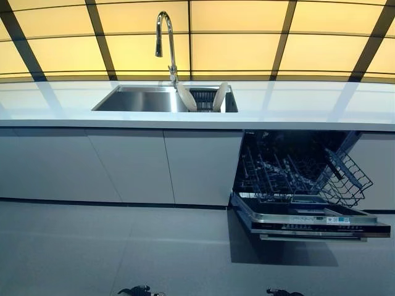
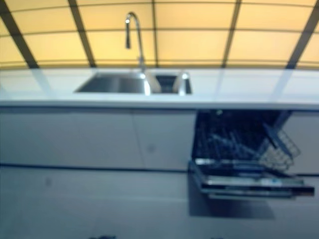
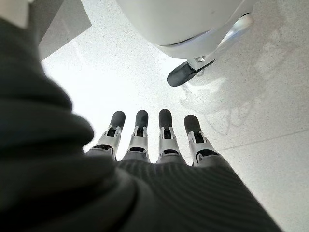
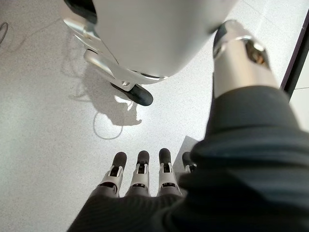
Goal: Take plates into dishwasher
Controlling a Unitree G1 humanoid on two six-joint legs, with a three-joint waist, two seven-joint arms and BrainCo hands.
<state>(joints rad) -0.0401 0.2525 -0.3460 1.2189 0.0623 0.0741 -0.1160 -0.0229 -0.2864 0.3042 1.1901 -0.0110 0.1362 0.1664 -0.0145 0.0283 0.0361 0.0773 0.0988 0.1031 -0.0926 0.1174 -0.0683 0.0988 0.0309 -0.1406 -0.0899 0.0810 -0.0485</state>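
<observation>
Two pale plates (image 1: pixel 187 97) (image 1: pixel 220 97) stand on edge in a dark drying rack in the right part of the steel sink (image 1: pixel 133 98). The dishwasher (image 1: pixel 308 219) is under the counter to the right, its door folded down and its wire rack (image 1: pixel 296 176) pulled out with nothing in it. Far from both, my left hand (image 3: pixel 138 133) hangs over the floor with straight fingers and holds nothing. My right hand (image 4: pixel 141 169) hangs the same way, open and holding nothing.
A tall curved faucet (image 1: pixel 165 43) rises behind the sink. The white counter (image 1: pixel 308 105) runs across the whole view, with shut grey cabinet doors (image 1: pixel 123 166) below it. The lowered dishwasher door juts out over the grey floor (image 1: pixel 123 246).
</observation>
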